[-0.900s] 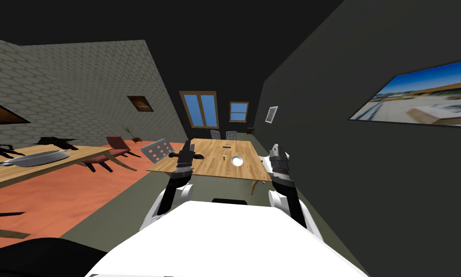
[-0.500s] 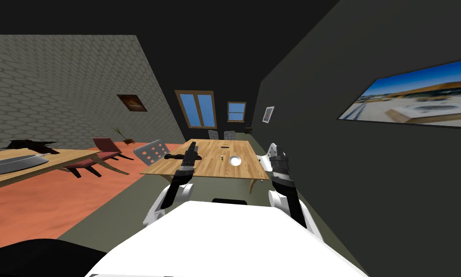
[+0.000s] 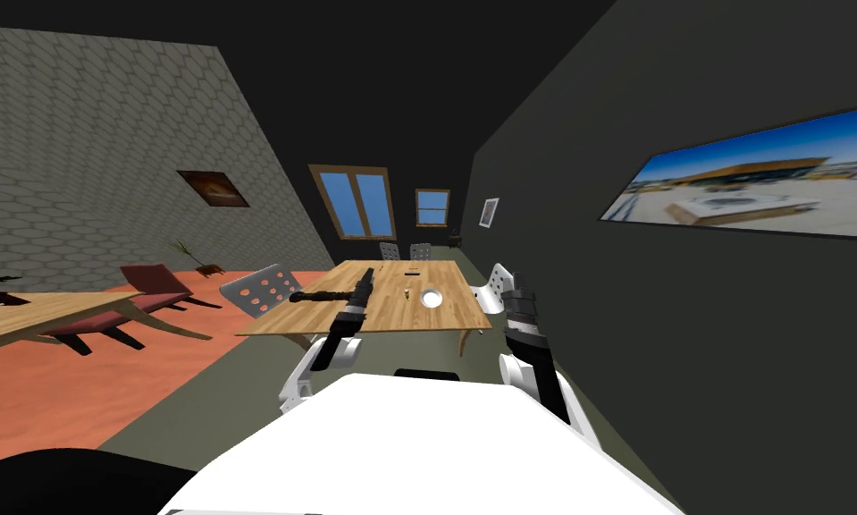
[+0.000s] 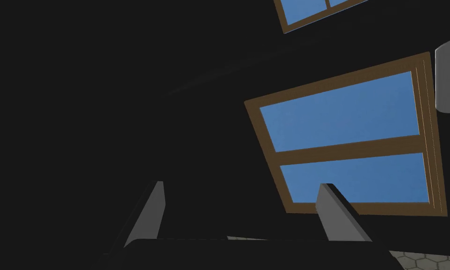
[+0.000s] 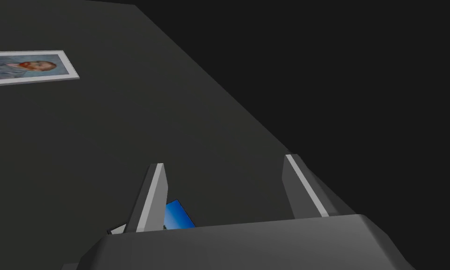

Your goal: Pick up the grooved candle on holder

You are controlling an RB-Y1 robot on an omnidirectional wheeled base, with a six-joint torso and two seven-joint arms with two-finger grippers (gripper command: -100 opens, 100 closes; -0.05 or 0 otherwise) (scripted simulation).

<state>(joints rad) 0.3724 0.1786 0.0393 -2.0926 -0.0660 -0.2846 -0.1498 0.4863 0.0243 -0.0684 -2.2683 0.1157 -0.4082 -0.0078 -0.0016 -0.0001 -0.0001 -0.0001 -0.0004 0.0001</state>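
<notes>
A small yellowish candle on its holder (image 3: 405, 293) stands upright near the middle of the wooden table (image 3: 364, 317) ahead of me; its grooves are too small to make out. My left gripper (image 3: 365, 285) reaches over the table's near left part, short of the candle and to its left. In the left wrist view the left gripper (image 4: 242, 184) is open and holds nothing. My right gripper (image 3: 509, 288) is raised beside the table's right edge. In its wrist view the right gripper (image 5: 224, 161) has its fingers apart with nothing between them.
A white bowl (image 3: 431, 299) sits just right of the candle. A flat dark item (image 3: 411, 270) lies farther back. A long black object (image 3: 321, 295) lies at the table's left edge. Perforated grey chairs (image 3: 261, 291) stand around the table, and a dark wall (image 3: 650, 295) runs close on my right.
My view has swung: the second table slid off toward the left edge and the dining table is nearer. My left arm has shifted a little to the right over the table.
</notes>
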